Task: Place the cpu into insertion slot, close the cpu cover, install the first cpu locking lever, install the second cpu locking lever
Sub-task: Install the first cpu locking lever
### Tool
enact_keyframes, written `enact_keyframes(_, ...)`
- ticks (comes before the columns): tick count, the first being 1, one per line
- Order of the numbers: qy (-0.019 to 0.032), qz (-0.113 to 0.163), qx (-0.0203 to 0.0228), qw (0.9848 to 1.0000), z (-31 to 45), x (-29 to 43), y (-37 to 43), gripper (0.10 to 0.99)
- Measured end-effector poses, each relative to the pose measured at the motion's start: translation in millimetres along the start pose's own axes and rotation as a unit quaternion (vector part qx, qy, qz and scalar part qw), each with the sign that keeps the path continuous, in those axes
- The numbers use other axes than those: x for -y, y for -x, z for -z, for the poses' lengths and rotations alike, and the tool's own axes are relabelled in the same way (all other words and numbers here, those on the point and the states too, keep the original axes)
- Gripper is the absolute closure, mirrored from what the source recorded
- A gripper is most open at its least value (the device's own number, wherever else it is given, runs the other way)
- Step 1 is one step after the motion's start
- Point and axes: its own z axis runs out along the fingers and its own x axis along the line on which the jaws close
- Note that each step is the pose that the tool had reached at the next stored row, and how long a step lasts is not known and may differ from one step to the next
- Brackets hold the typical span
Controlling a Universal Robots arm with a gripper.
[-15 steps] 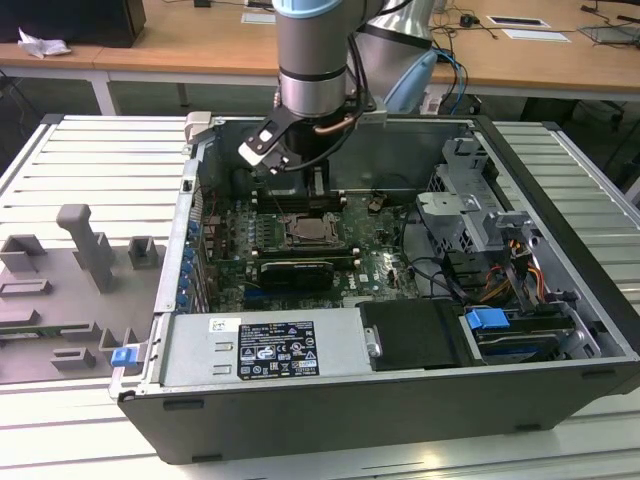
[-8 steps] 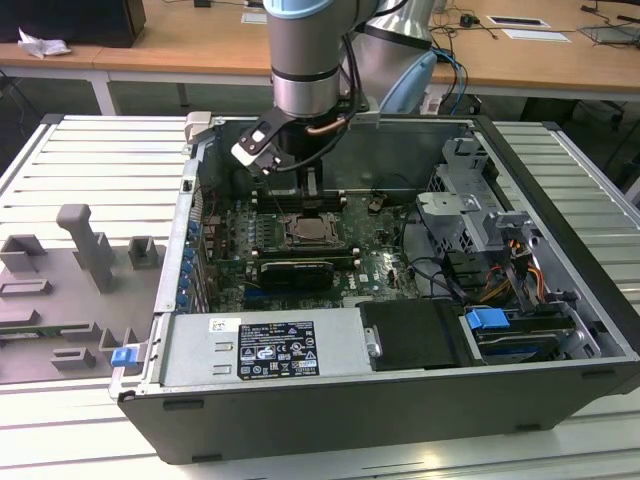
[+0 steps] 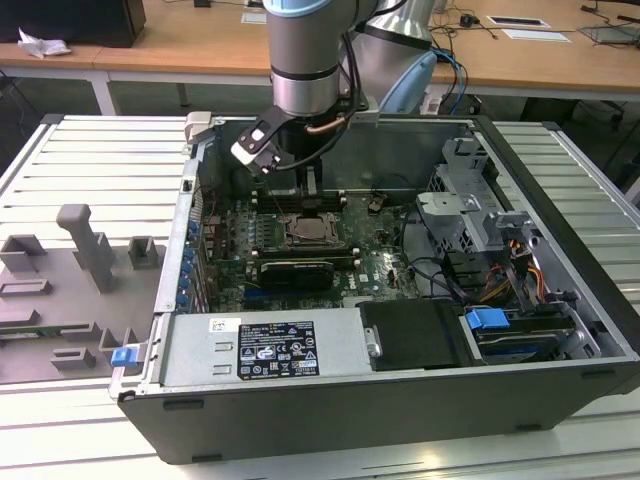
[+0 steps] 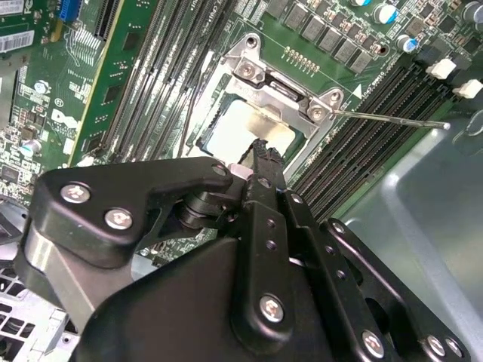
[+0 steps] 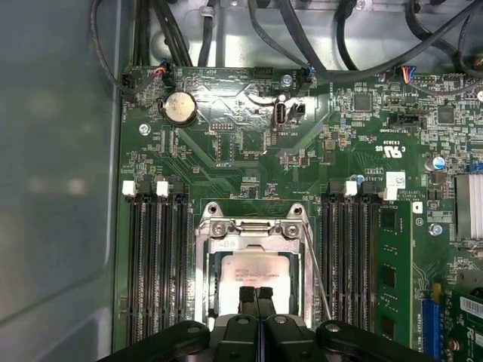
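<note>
Open PC case (image 3: 560, 300) dominates the exterior view. Near its middle, the gripper (image 5: 256, 292), claw pinched together and empty, hovers over the insertion slot (image 5: 201, 260). The cpu (image 5: 253, 265) sits inside: light, stiff, probably fragile, edge-grab only.

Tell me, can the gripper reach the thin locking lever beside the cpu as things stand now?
Probably yes. The gripper hangs just above the cpu with its fingers shut. The locking lever sticks out free beside the cpu, over the memory slots, and nothing visible lies between gripper and lever.
</note>
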Motion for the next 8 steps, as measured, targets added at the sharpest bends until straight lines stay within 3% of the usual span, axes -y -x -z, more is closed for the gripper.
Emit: enact_keyframes(8,0.0000,0.000,0.0002,1.0000,9.3,-0.7,0.1,0.980)
